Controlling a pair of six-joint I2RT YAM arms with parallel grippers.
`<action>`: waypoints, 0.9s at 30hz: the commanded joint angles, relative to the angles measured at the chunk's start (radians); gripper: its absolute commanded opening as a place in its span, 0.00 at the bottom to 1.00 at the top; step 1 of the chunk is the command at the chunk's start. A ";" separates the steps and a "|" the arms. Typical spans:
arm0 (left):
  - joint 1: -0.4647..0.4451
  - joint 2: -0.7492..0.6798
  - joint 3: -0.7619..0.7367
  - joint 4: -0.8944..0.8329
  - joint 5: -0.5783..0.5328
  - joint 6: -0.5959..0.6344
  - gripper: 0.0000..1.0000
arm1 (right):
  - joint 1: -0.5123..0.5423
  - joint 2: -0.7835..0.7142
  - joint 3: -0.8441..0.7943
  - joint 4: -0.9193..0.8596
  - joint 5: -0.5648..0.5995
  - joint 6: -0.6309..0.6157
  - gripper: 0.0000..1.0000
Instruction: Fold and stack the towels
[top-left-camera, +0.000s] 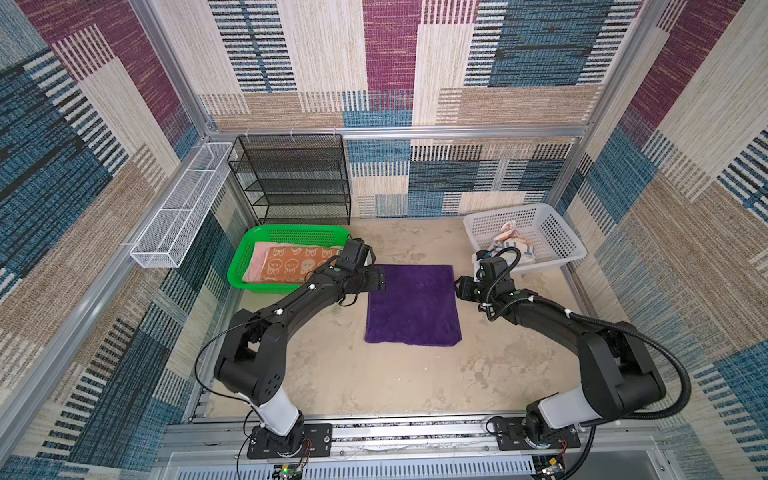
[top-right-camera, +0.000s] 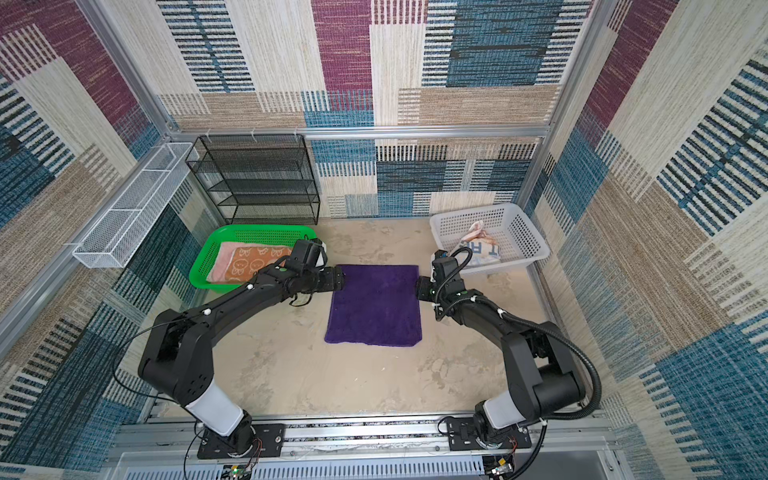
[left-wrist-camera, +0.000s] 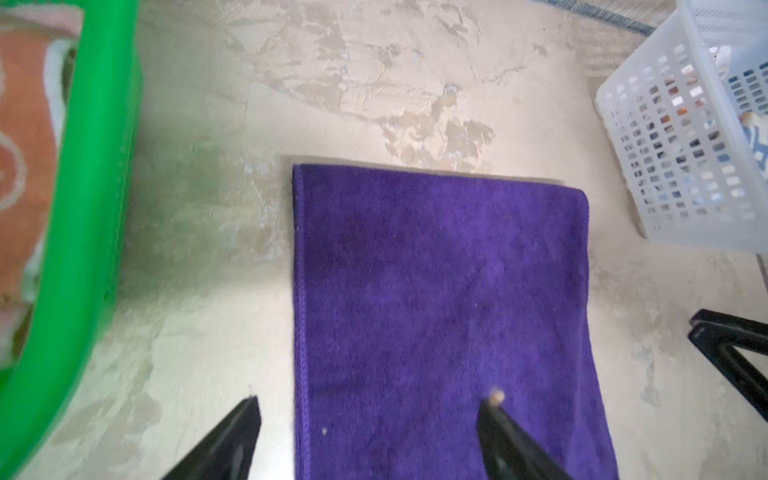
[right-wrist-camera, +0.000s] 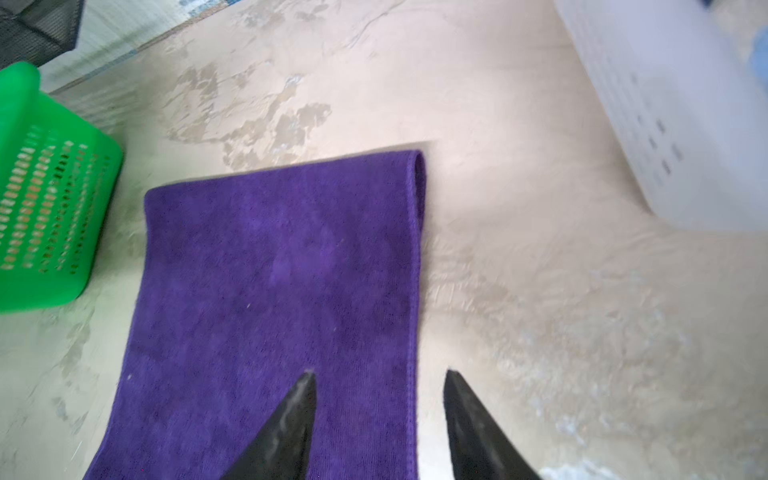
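Observation:
A dark purple towel lies folded flat in the middle of the table. My left gripper hovers open over its far left edge, one finger above the cloth and one above bare table. My right gripper stands open astride the far right edge of the towel, holding nothing. An orange towel with white faces rests folded on a pink towel inside the green basket. A crumpled towel with letters sits in the white basket.
A black mesh shelf stands against the back wall behind the green basket. A white wire tray hangs on the left rail. The green basket and the white basket flank the purple towel closely.

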 joint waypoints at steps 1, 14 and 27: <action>0.020 0.096 0.113 -0.076 -0.040 0.053 0.84 | -0.017 0.101 0.086 0.042 0.030 -0.019 0.52; 0.099 0.487 0.540 -0.215 0.007 0.061 0.76 | -0.043 0.438 0.390 -0.002 0.062 -0.054 0.50; 0.106 0.603 0.625 -0.236 0.056 0.044 0.54 | -0.044 0.527 0.464 -0.022 0.065 -0.056 0.49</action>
